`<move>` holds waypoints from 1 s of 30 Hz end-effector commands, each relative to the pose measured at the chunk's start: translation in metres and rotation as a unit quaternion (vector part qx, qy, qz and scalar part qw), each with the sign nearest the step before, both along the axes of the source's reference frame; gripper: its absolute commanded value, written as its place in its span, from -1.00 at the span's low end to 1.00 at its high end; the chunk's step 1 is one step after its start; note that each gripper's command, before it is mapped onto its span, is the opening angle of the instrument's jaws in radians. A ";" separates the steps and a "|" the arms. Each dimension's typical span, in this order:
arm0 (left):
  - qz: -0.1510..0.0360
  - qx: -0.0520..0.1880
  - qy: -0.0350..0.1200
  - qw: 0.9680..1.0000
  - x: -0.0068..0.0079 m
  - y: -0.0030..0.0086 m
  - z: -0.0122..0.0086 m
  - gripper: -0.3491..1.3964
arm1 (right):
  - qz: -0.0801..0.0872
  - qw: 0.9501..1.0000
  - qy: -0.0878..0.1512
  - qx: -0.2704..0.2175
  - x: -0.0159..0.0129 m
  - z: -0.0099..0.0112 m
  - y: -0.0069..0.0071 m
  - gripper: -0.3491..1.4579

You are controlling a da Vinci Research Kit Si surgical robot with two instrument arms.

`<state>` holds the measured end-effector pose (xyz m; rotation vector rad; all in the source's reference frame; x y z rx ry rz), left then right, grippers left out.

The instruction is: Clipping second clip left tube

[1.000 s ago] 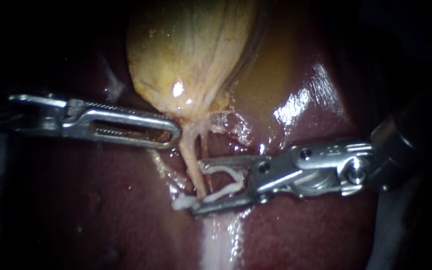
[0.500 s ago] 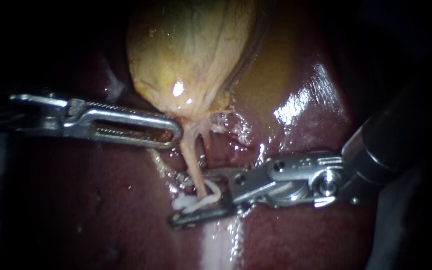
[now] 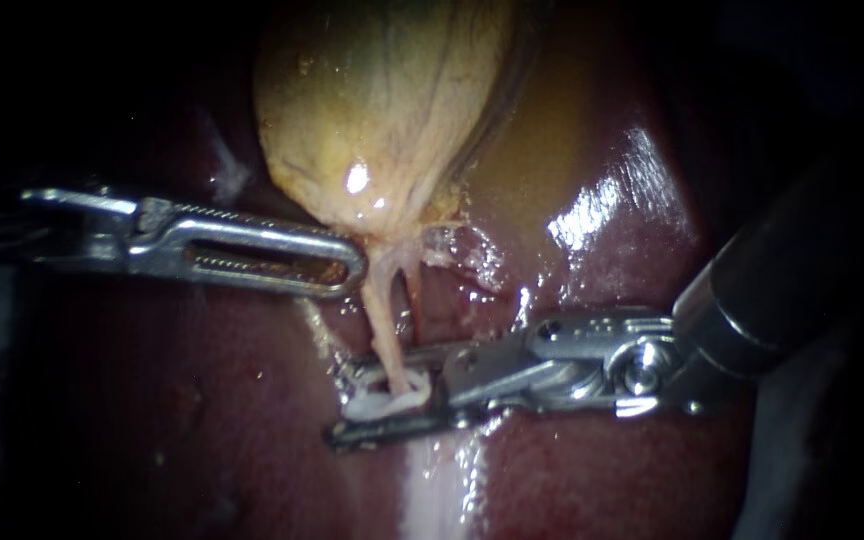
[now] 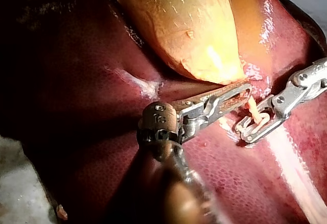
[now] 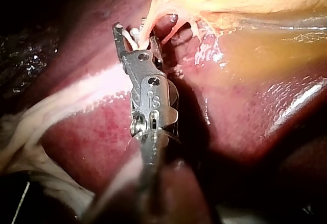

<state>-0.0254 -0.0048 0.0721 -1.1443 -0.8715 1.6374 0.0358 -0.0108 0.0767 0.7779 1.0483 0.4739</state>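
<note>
1. Straddling the left tube (image 3: 379,320), my right instrument (image 3: 344,402) reaches in from 3 o'clock with its jaws pointing toward 9 o'clock. The jaws are pressed onto a white clip (image 3: 397,398), one on each side, and the clip wraps around the tube.
2. That left tube is the pale cord near the middle of the endoscope view. It drops from the narrow end of the gallbladder (image 3: 382,110) at 12 o'clock toward 6 o'clock, leaning slightly to 5, and lies on the liver (image 3: 602,200).
3. A thinner, redder tube (image 3: 412,300) runs just beside it on the 3 o'clock side. In the right wrist view it seems to pass beside the jaws rather than between them, though I cannot be certain.
4. The deciding relation is that the tube's long axis runs 12 to 6 while the jaws run 3 to 9, so they cross at close to a right angle. The jaw tips project past the tube toward 9 o'clock, so I judge that the clip spans its full width.
5. My left instrument (image 3: 352,268) enters from 9 o'clock with its jaws lying together. Its tip touches the tissue where the gallbladder narrows, toward 12 o'clock from the clip and apart from the right instrument. I cannot tell whether it pinches tissue.
6. The right instrument is the nearer one and already sits on the tube. The closing squeeze should go straight, without sliding along the tube.
</note>
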 end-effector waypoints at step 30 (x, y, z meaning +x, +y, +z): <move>0.001 0.000 -0.001 1.000 0.0002 0.0003 0.0005 -1.00 | 0.007 0.999 -0.008 0.045 -0.0002 0.0005 0.0004 -1.00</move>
